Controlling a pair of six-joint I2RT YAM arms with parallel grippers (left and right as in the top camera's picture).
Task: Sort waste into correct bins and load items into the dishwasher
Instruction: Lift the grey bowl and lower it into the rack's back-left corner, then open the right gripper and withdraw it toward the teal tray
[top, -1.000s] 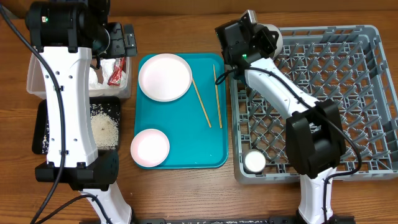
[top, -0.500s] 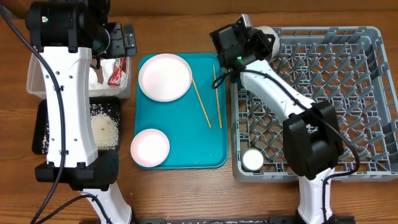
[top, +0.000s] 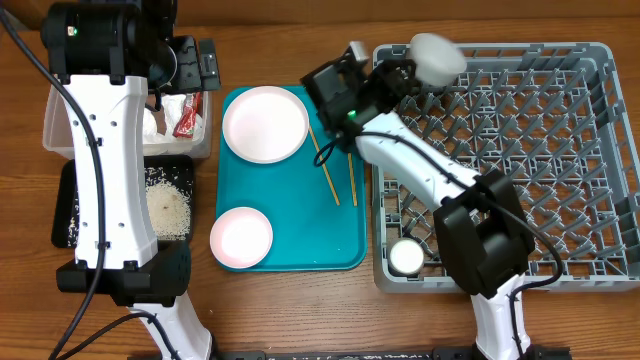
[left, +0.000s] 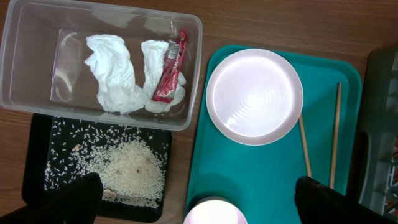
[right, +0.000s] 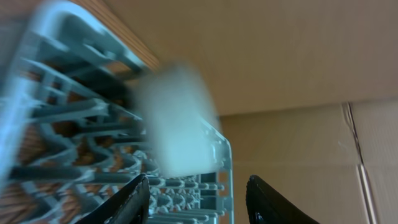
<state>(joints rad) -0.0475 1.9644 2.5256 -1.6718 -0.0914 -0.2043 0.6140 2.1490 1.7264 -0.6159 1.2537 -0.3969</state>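
The brown wooden table (top: 300, 310) runs wall to wall under both arms, its grain showing between everything set on it. Beyond its far edge, in the right wrist view, stands plain tan board with one seam.

The large square grey plastic dish rack (top: 560, 150) fills the right side. A flat teal serving tray (top: 300, 215) lies just beside it, and left of that sit the clear plastic rectangular tub (left: 25, 37) and the shallow black rectangular tray (left: 37, 162), touching end to end.

On the teal tray are a large round white plate (top: 265, 123), a smaller pale-pink plate (top: 241, 237) and two thin wooden chopsticks (top: 323, 170) lying apart. A blurred white bowl (top: 437, 54) is at the rack's far left corner; I cannot tell whether it rests there. A small white cup (top: 407, 258) stands in the near left corner.

Crumpled white paper napkins (left: 112, 74) and a crinkled red foil snack wrapper (left: 169, 74) lie in the tub. Loose white rice grains (left: 134, 171) are heaped in the black tray.

The right gripper (right: 199, 199) – jaws spread, empty – points at the bowl. The left gripper (left: 205, 199) hangs above the tub and trays, its jaws wide apart too.
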